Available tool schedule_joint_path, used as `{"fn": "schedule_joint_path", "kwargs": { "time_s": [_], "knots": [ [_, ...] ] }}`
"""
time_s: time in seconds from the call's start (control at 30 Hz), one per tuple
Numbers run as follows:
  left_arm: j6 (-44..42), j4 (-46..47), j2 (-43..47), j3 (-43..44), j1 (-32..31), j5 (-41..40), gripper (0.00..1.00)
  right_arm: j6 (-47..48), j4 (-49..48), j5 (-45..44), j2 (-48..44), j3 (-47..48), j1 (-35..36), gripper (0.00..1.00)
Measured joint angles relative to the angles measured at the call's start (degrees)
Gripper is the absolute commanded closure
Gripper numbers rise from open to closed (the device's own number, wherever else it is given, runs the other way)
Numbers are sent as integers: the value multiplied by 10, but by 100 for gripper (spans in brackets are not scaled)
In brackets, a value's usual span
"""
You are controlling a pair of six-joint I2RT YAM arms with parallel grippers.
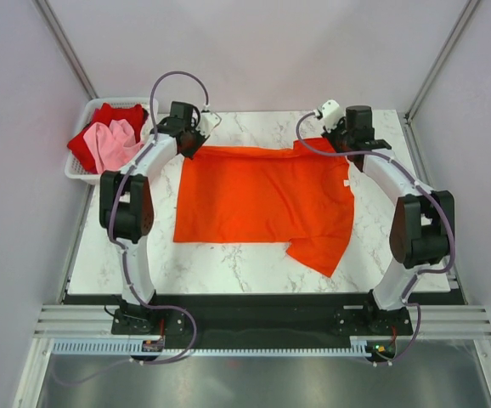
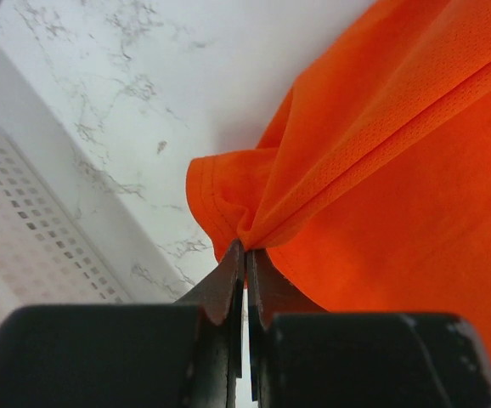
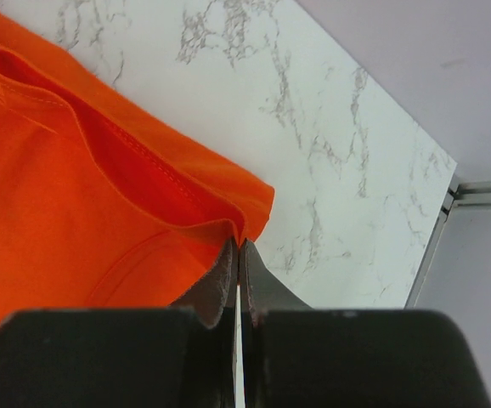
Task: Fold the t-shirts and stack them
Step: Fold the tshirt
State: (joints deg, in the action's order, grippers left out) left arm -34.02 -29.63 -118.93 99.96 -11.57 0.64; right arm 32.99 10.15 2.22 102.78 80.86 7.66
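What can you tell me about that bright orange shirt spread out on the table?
The orange t-shirt is a plain, bright orange-red short-sleeved shirt of thin cloth, with a fine mesh-like knit and stitched hems. It lies spread mostly flat on the marble table, one sleeve sticking out toward the near right. Its far edge is pinched at both ends: the left arm's fingers are shut on the left corner, the right arm's fingers on the right corner.
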Motion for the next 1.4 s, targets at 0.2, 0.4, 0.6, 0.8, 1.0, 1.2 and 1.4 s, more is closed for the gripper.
{"fn": "schedule_joint_path", "kwargs": {
  "time_s": [0.2, 0.4, 0.6, 0.8, 1.0, 1.2, 1.4],
  "knots": [
    [-15, 0, 21, -48, 2, 14, 98, -3, 16, 12, -37, -51, 4, 100],
    [-41, 1, 40, -92, 3, 16, 98, -4, 28, 24, -74, -107, 7, 100],
    [-71, 0, 62, -133, 3, 16, 98, -4, 45, 39, -106, -156, 12, 100],
    [-81, -5, 76, -151, 4, 14, 64, -3, 80, 56, -129, -180, 17, 69],
    [-80, -13, 104, -126, 9, 25, 49, -7, 91, 59, -127, -133, 19, 62],
    [-58, -19, 37, 21, 10, 25, 63, -19, 75, 53, -44, -31, 19, 63],
    [-29, -42, -70, 110, 10, 29, 79, -29, 77, 39, 67, 35, 19, 65]
  ]
}}
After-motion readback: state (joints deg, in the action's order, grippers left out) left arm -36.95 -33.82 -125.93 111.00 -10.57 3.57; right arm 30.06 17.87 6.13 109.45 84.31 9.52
